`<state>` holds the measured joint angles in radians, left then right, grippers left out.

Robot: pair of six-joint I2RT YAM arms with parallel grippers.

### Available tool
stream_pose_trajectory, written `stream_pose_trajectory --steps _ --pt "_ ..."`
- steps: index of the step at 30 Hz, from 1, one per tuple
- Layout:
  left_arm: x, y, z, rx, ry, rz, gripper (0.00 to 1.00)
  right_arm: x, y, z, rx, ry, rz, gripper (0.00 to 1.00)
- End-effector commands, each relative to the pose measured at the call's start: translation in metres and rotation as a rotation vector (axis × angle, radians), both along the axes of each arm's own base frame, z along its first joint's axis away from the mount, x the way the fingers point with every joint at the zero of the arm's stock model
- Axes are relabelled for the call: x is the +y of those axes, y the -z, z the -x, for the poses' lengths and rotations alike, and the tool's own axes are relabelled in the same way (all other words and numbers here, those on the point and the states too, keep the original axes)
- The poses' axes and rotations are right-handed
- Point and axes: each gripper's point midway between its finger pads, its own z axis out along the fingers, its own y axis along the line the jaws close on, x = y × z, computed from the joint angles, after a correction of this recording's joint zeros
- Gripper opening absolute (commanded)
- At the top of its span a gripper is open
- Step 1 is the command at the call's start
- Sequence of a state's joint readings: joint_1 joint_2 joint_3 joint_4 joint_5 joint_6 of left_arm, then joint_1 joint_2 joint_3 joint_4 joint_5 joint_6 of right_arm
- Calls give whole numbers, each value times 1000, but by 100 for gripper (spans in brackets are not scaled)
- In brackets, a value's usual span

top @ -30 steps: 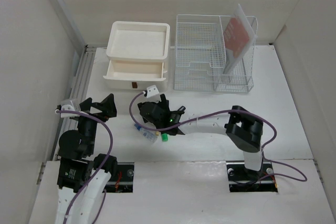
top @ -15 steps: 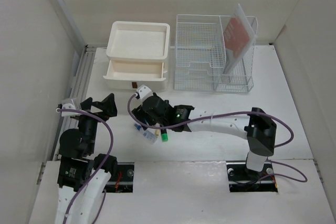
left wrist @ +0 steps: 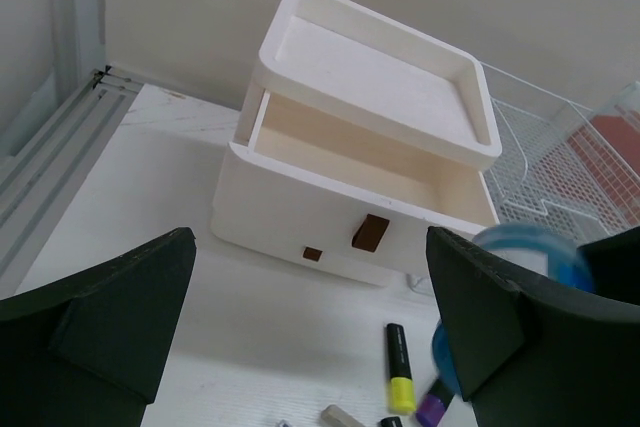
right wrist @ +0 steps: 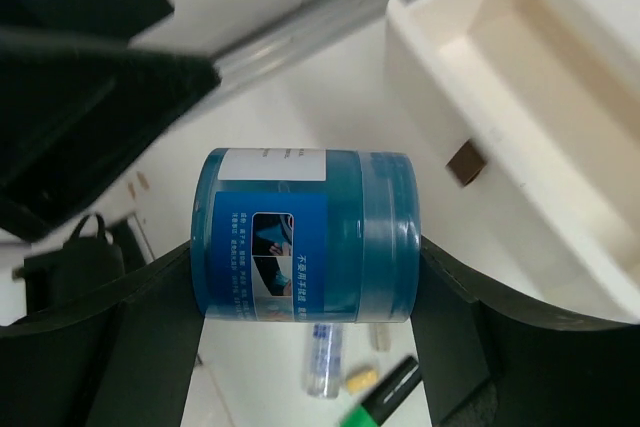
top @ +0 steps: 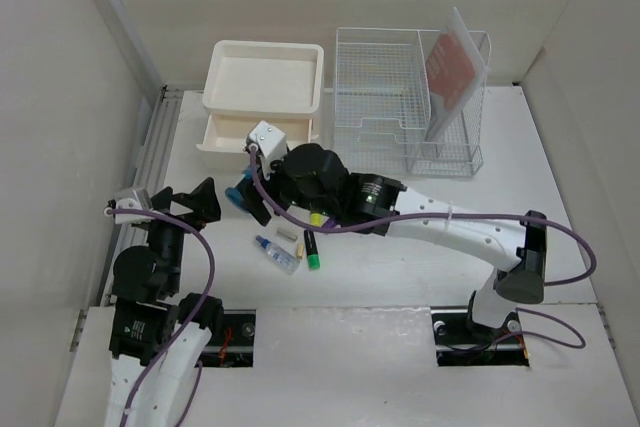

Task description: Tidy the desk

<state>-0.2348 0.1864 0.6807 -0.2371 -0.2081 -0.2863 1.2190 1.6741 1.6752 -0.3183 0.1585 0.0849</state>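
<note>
At desk point(top: 560, 197) back: drawer box point(top: 262, 107), drawer open. Right of drawer box: wire rack point(top: 405, 112). Before drawer box: jar point(right wrist: 305, 237) nearest, raised; bottle point(top: 275, 252), markers point(top: 312, 247) farther forward, lying on desk.

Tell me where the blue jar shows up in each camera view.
Top external: the blue jar sits left of centre, just in front of the cream drawer box.
Left wrist: at the right edge, low in the picture, only partly showing.
Right wrist: dead centre, lying sideways across the frame.
Shared landmark: the cream drawer box with its open drawer.
</note>
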Motion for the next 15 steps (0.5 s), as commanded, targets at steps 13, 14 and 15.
stream_pose_trajectory --steps 13,14,15 --pt "12 -18 15 -91 -50 43 100 -11 -99 -81 -219 480 -205 0" --pt "12 -18 15 -91 -50 43 100 -15 -98 -88 -227 538 -206 0" --pt "12 -18 15 -91 -50 43 100 -12 -94 -97 -220 575 -209 0"
